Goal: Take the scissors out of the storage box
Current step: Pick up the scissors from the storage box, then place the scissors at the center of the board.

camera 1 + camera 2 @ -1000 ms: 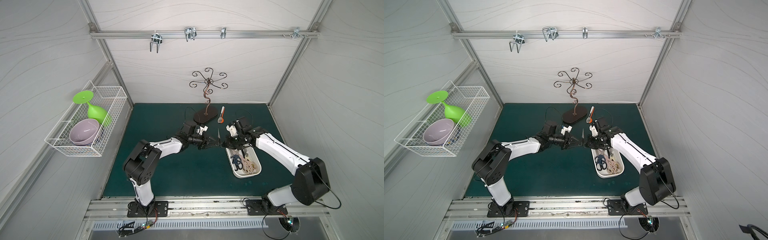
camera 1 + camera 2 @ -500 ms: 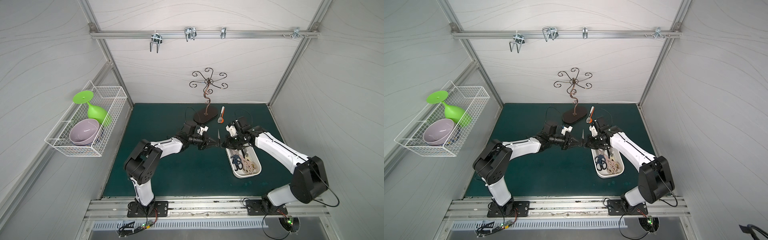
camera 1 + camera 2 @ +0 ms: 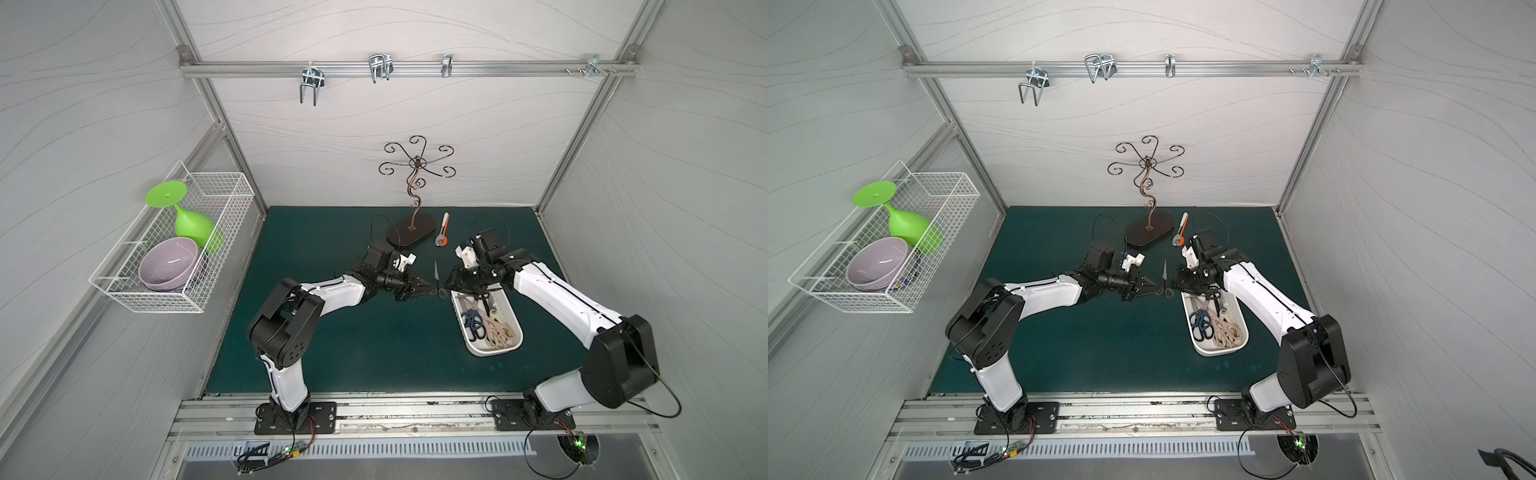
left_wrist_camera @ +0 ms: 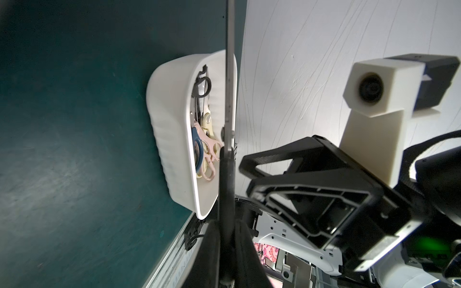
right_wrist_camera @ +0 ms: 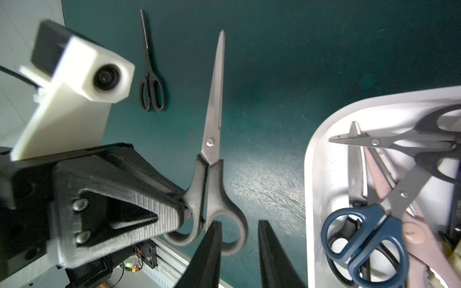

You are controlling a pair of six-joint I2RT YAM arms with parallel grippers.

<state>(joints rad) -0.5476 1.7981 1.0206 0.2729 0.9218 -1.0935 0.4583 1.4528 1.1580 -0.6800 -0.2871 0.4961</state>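
Black at the handle: took the scissors (image 5: 212, 149) into the left pincer (image 5: 184, 207), pinched tight at centre frame; spread the right pincer (image 5: 239, 251), let go. Held them over the table (image 5: 274, 62), just left of the storage box (image 5: 310, 162). Judged handover done; more pairs inside.

Both top views look steeply down from high above the six o'clock edge of the green surface (image 3: 332, 340), sharing nearly the whole cell. Close in, the right wrist view faces the left wrist camera (image 5: 104, 77), the left wrist view the right wrist camera (image 4: 371, 87); both share the black-handled scissors (image 5: 213, 119) and storage box (image 4: 172, 139).
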